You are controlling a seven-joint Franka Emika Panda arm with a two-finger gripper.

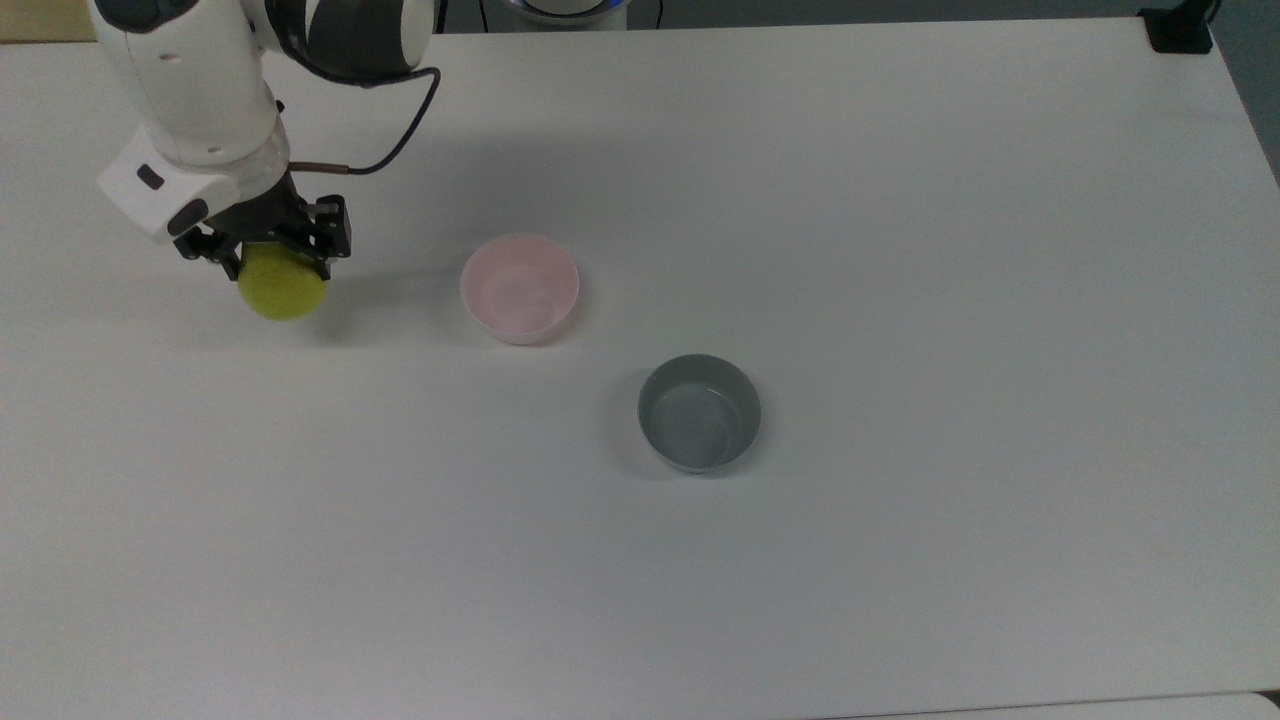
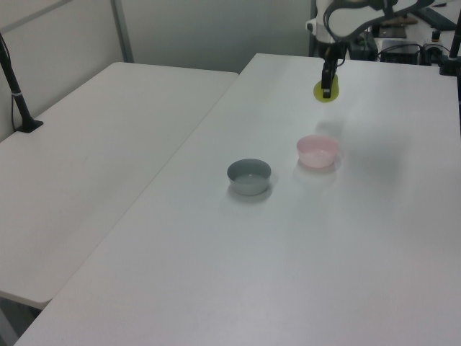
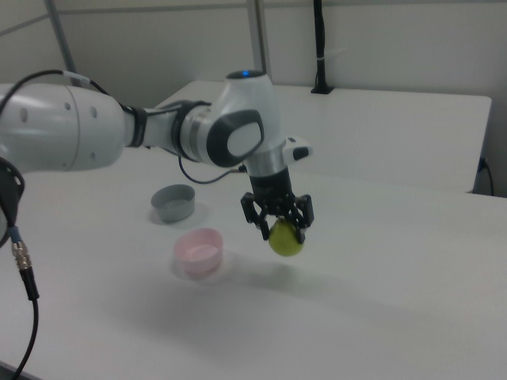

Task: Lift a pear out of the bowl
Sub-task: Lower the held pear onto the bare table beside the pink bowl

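White table (image 1: 900,550) carries the pink bowl (image 1: 519,288) and a grey bowl (image 1: 699,412), both without fruit inside. At the top view's left, well apart from the bowls, the hand (image 1: 270,262) is clenched on the pear (image 1: 282,288). I judge the grip should open soon. The arm (image 3: 119,131) reaches down, hand vertical.

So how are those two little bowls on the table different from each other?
The pink bowl is pale pink, while the grey bowl is a dull blue-grey. In the top view the pink bowl sits nearer the claw and the pear it grips; the grey bowl lies farther off, toward the top view's lower right. Both are small, round, upright, about the same size, and hold nothing.
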